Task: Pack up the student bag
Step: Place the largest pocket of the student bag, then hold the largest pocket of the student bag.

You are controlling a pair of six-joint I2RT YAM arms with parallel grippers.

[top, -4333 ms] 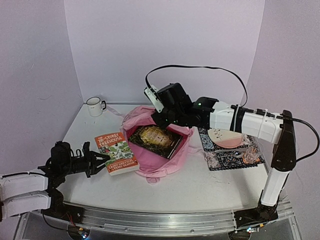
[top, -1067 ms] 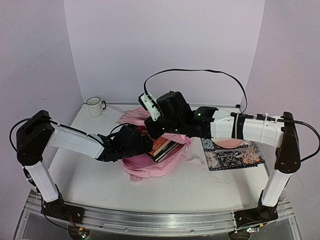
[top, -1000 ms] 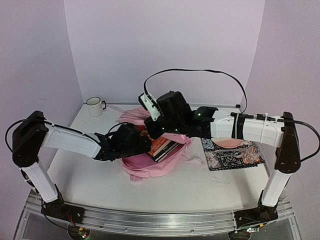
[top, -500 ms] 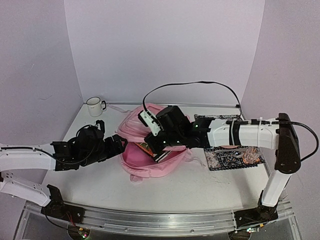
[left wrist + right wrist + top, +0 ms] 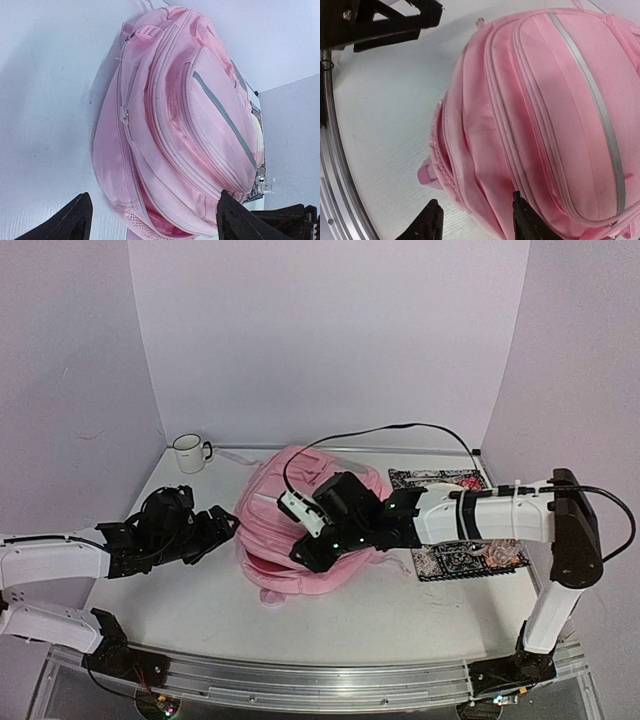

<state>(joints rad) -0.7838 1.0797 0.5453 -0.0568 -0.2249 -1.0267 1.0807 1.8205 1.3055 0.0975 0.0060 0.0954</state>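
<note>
Mid-table, the student bag [image 5: 300, 502] lies flat with its front pockets facing up. Seen from overhead, its long axis runs from about 1 o'clock to 7 o'clock, and the unzipped mouth gapes at the 7 o'clock end. At the bag's 9 o'clock the left gripper [image 5: 224, 522] hovers near the fabric without touching it, jaws spread wide and empty. Over the bag's 6 o'clock edge hangs the right gripper [image 5: 302, 556], jaws parted, pinching nothing. A white mug [image 5: 188, 452] stands at 11 o'clock, and a patterned mat [image 5: 455, 560] lies at 3 o'clock.
</note>
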